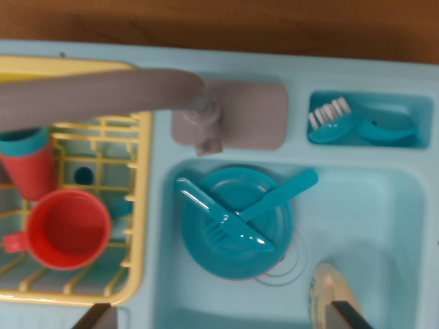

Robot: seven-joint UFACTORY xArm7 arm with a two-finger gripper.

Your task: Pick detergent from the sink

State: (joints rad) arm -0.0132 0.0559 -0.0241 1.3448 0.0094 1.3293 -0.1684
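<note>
pale blue plastic makes up the sink [405,205], a toy unit seen from above in the wrist view. a teal plate [206,253] lies in the basin's left part, with a teal fork [195,202] and knife [278,199] crossed on top of it. the detergent [326,291], a cream-coloured bottle, lies at the basin's lower right, cut off by the bottom edge and partly behind a dark finger.

two dark fingertips [92,319] show at the bottom edge, one at the wrist view's left over the unit's rim and one at the right over the bottle. the gripper [219,319] stands wide, with the plate's lower edge between its tips; whether the right tip touches the bottle i cannot tell.

a grey faucet [103,96] reaches leftward from its base plate [250,113] behind the basin. at the left, a yellow rack [140,205] holds a red mug [68,229] and a red cup with a teal rim [27,161]. a small compartment [425,113] at the upper right holds a teal brush [329,123] with white bristles and a teal handle. brown wood [219,20] runs along the top.
</note>
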